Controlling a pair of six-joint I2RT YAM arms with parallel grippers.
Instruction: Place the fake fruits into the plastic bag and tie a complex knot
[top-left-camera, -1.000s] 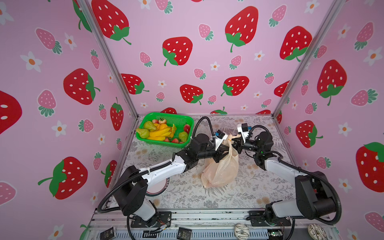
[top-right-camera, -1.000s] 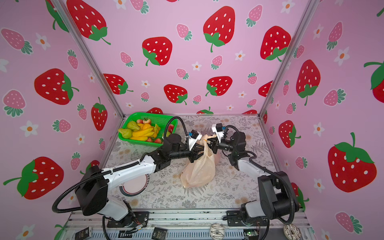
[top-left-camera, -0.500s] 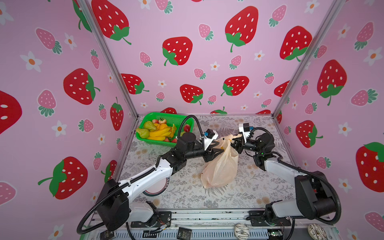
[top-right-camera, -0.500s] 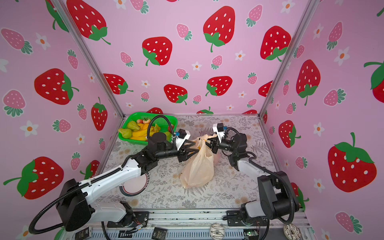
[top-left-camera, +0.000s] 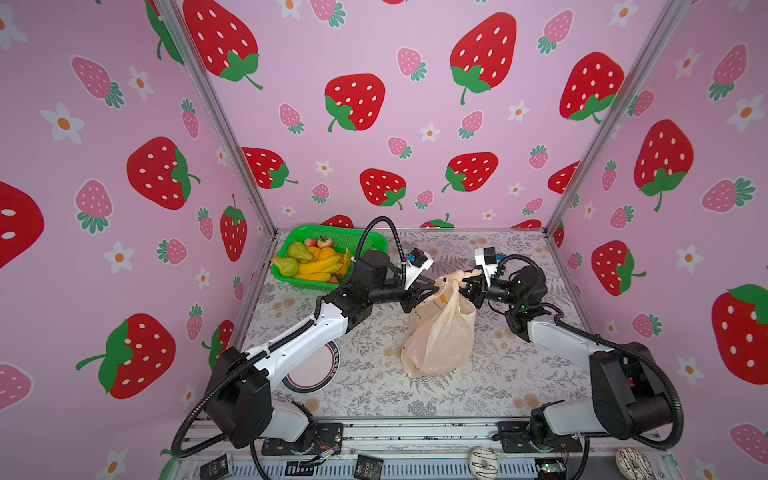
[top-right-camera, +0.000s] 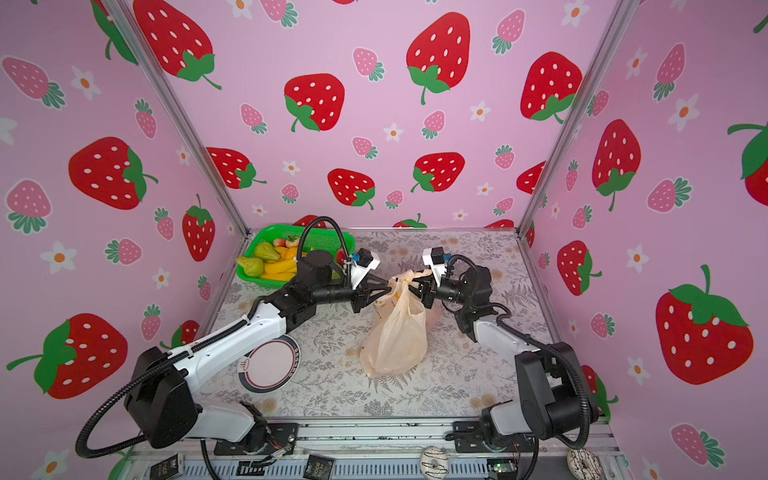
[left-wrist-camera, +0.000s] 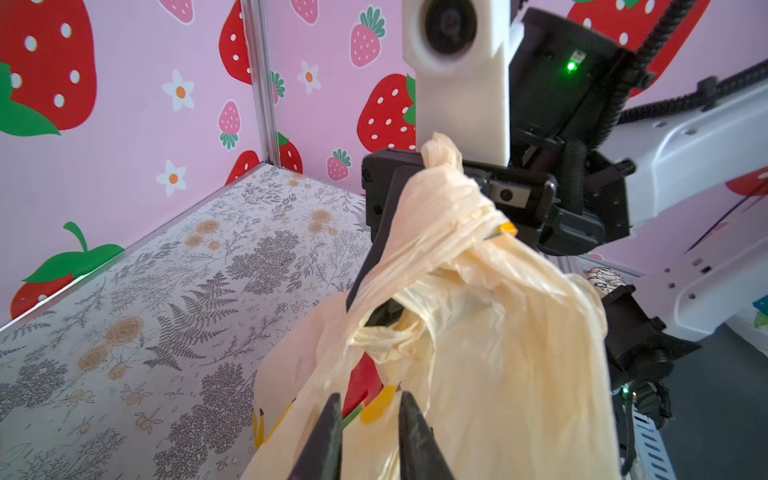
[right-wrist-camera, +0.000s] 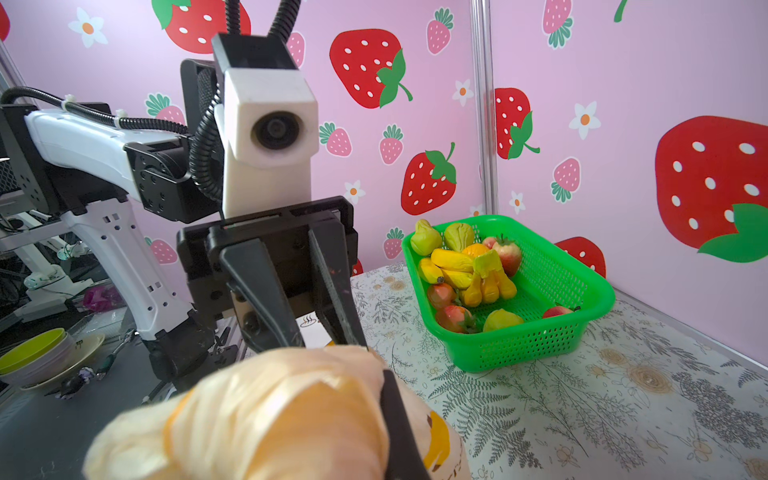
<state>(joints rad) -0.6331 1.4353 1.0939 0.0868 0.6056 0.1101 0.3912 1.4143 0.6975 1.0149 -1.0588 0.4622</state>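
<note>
The peach plastic bag (top-left-camera: 440, 336) hangs upright over the table's middle, its bottom resting on the floral mat. Its handles are bunched into a twisted knot (top-left-camera: 455, 277) at the top, also seen in the left wrist view (left-wrist-camera: 440, 195). My left gripper (top-left-camera: 435, 286) (left-wrist-camera: 368, 397) is part open at the bag's film just below the knot, on the left. My right gripper (top-left-camera: 460, 286) is shut on the bunched handle from the right; only one finger (right-wrist-camera: 399, 424) shows past the plastic. A red fruit (left-wrist-camera: 365, 382) shows inside the bag. Several more fake fruits (top-left-camera: 316, 262) lie in the basket.
A green mesh basket (top-left-camera: 374, 241) stands at the back left corner. A white plate with a dark rim (top-left-camera: 311, 370) lies under my left arm. Two doughnuts (top-left-camera: 482, 461) (top-left-camera: 631, 461) sit on the front rail. Pink walls close three sides.
My left gripper opened and drew back left from the bag's neck. The right gripper kept its hold in place.
</note>
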